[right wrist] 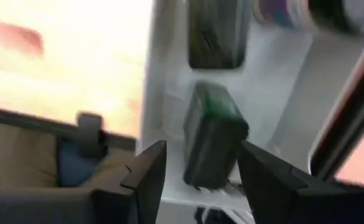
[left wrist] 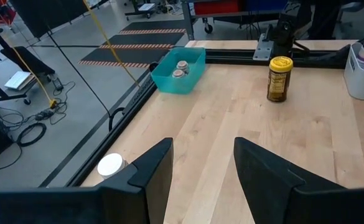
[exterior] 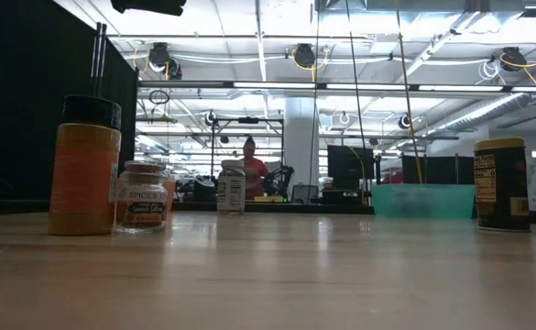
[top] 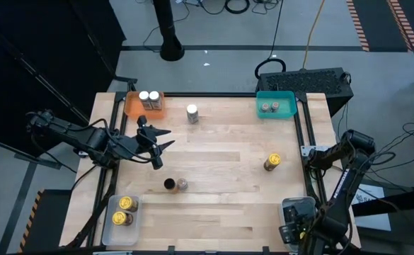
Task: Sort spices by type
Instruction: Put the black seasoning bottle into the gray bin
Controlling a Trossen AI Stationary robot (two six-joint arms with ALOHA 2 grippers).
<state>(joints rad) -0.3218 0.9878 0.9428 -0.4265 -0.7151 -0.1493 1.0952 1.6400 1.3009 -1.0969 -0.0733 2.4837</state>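
My right gripper (right wrist: 200, 163) points down, open, over a clear tray (top: 297, 210) at the table's near right corner. Its fingers stand on either side of a dark, green-lidded spice jar (right wrist: 211, 140) lying in that tray, and a gap shows on both sides. My left gripper (left wrist: 203, 165) hangs open and empty above the table's left part (top: 157, 139). A white-topped jar (top: 192, 113) stands alone at the far middle. A yellow-lidded dark jar (top: 272, 162) stands right of centre. A dark jar (top: 169, 185) and a brownish one (top: 182, 185) stand together near the middle.
An orange tray (top: 134, 108) at the far left holds two white-topped jars (top: 148, 98). A teal tray (top: 286, 99) at the far right holds two grey-lidded jars (top: 269, 107). A clear tray (top: 107, 230) at the near left holds two yellow jars (top: 124, 211). A person stands far behind the table.
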